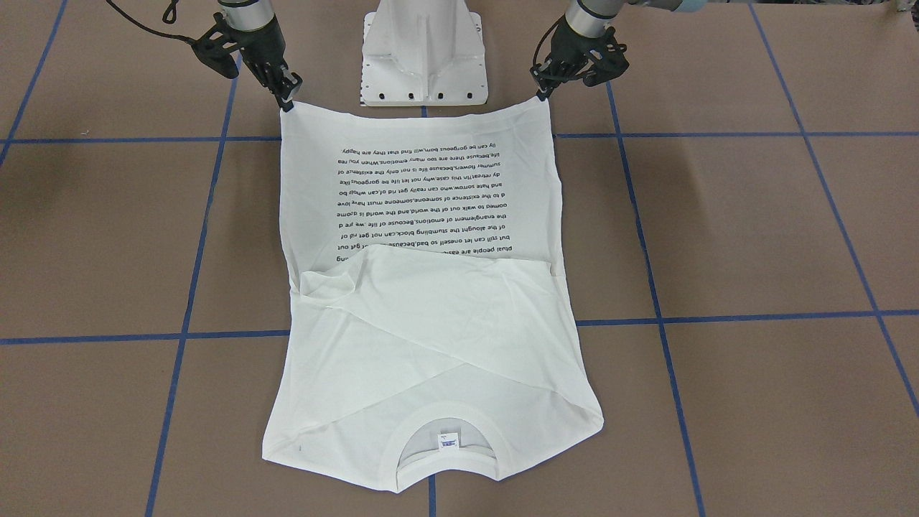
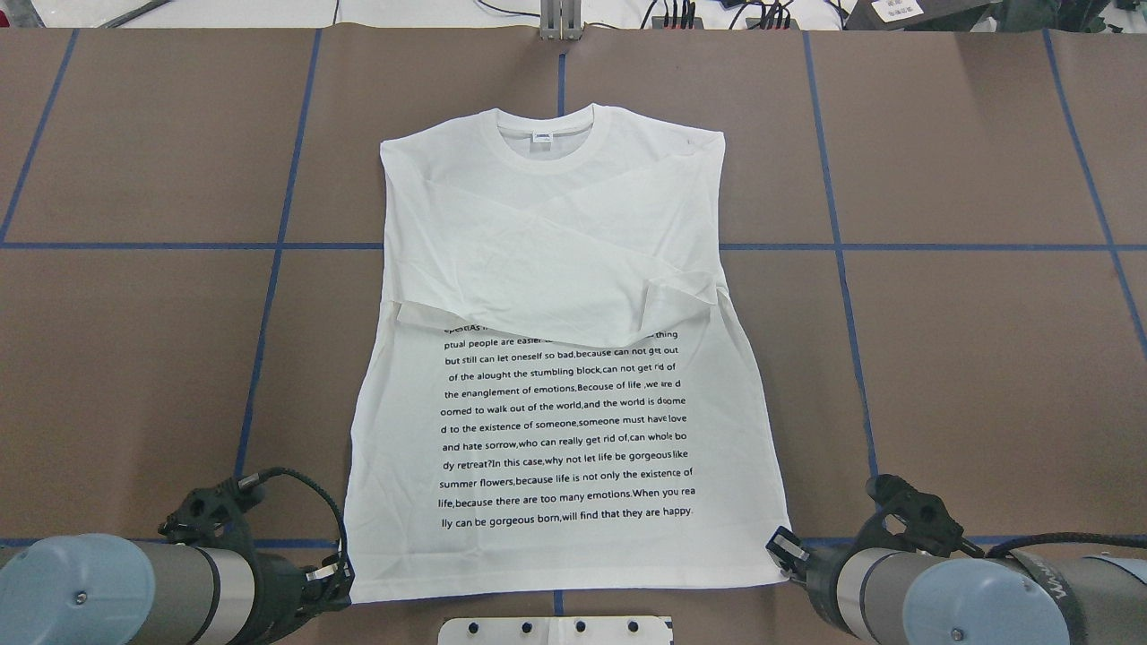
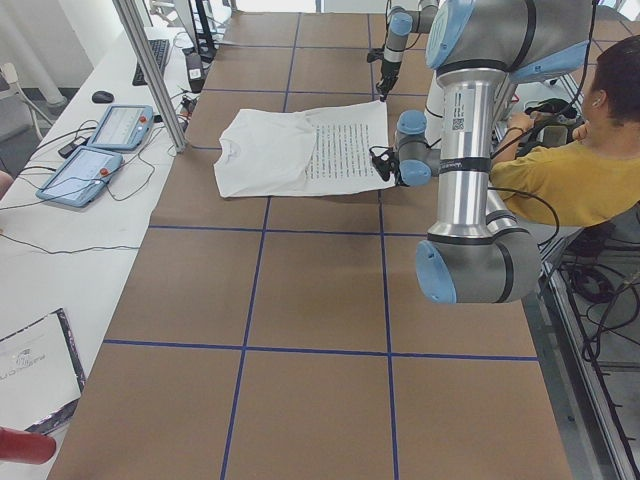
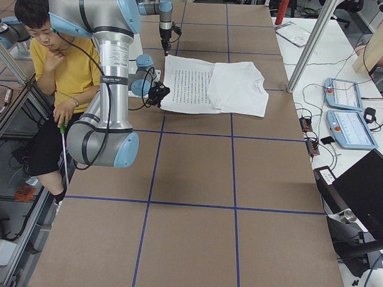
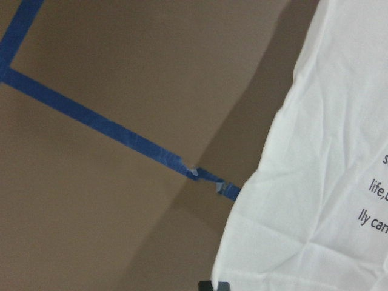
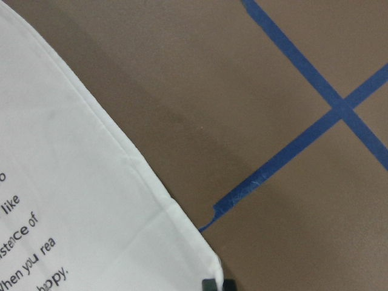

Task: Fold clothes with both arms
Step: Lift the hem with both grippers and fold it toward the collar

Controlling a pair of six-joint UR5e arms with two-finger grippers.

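Observation:
The white long-sleeved T-shirt (image 2: 556, 269) lies face up on the brown table, collar (image 2: 547, 134) away from me. Both sleeves are folded across the chest above the black text block (image 2: 564, 430). My left gripper (image 2: 340, 578) is shut on the hem's left corner, and it also shows in the front view (image 1: 542, 93). My right gripper (image 2: 780, 546) is shut on the hem's right corner, and it also shows in the front view (image 1: 287, 100). The hem hangs slightly raised and taut between them. Each wrist view shows a shirt corner (image 5: 315, 200) (image 6: 79, 182) at the fingertips.
The white pedestal base (image 1: 423, 50) stands just behind the hem, between the arms. Blue tape lines (image 2: 269, 296) grid the table. A person in a yellow shirt (image 3: 590, 170) sits behind the robot. Tablets (image 3: 100, 150) and a metal post (image 3: 150, 70) stand on the far bench.

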